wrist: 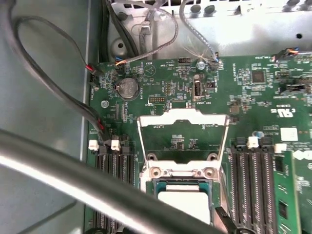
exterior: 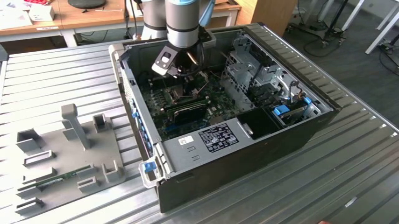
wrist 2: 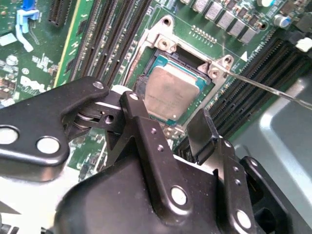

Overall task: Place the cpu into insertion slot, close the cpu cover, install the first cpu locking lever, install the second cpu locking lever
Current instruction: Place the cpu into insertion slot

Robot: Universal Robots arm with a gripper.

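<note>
A ribbed metal surface (exterior: pixel 355 186) carries an open computer case (exterior: pixel 249 158); in the exterior view the arm (exterior: pixel 184 23) reaches down into it. In the second wrist view the 2 jaws stand apart, empty, just above the cpu (wrist 2: pixel 170 95), which lies seated in its socket (wrist 2: pixel 160 56). In the first wrist view the cpu cover (wrist: pixel 183 115) stands flipped open, leaving the socket reachable.

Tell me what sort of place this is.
Likely a robotics lab or workshop: a robot arm reaches into an open computer case on a ribbed metal table, with wooden desks behind.
</note>
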